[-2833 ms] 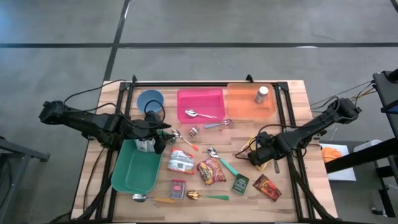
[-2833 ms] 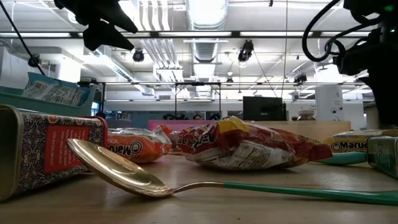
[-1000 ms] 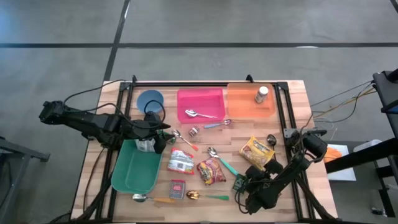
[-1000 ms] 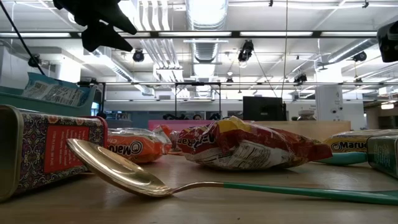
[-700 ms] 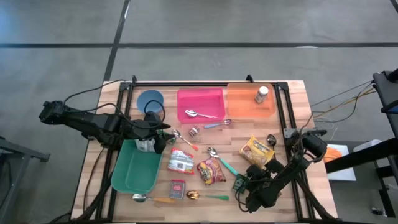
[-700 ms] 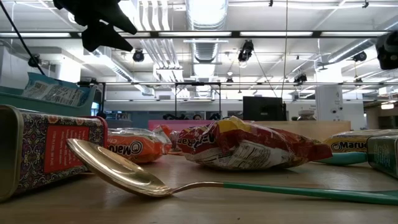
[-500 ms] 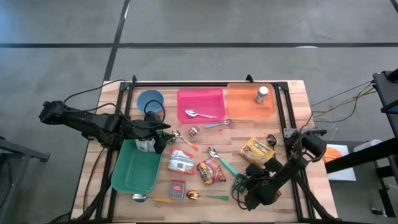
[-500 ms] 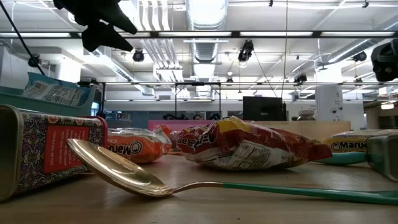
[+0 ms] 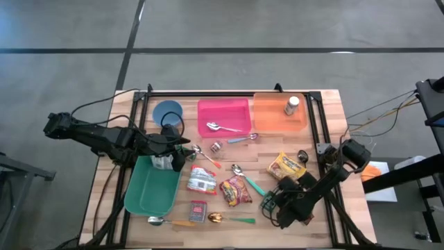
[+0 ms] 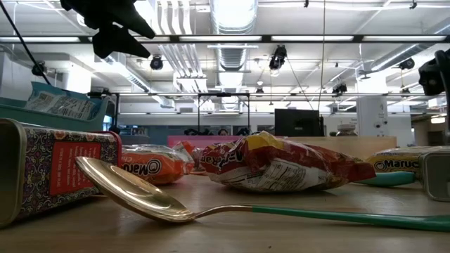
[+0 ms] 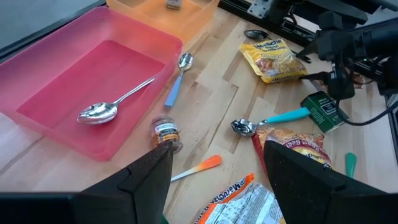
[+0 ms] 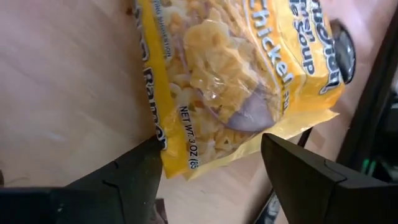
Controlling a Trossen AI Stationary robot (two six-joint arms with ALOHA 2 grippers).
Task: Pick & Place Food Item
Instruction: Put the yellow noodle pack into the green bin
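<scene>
A yellow noodle soup packet [image 9: 286, 167] [image 12: 236, 81] lies flat on the table's right half. My right gripper [image 9: 290, 184] [image 12: 211, 148] is open and points steeply down over the packet's near end, one finger on each side of that end. I cannot see it touch the packet. My left gripper [image 9: 179, 149] [image 11: 217, 155] hangs open, with nothing between its fingers, high over the far end of the green bin [image 9: 149, 194]. A pale packet [image 10: 63, 104] lies in that bin against its wall.
Along the far edge stand a blue bowl [image 9: 168, 111], a pink bin [image 9: 239, 105] holding a spoon, and an orange bin [image 9: 270, 121] holding a jar. Ramen packets [image 9: 201, 179], a red snack bag [image 9: 236, 189], tins, spoons and a green box [image 9: 268, 203] are scattered mid-table.
My right gripper has moved slightly toward the table's near edge, over the yellow packet, sinking a little. The left arm has kept still, and the packet lies where it was.
</scene>
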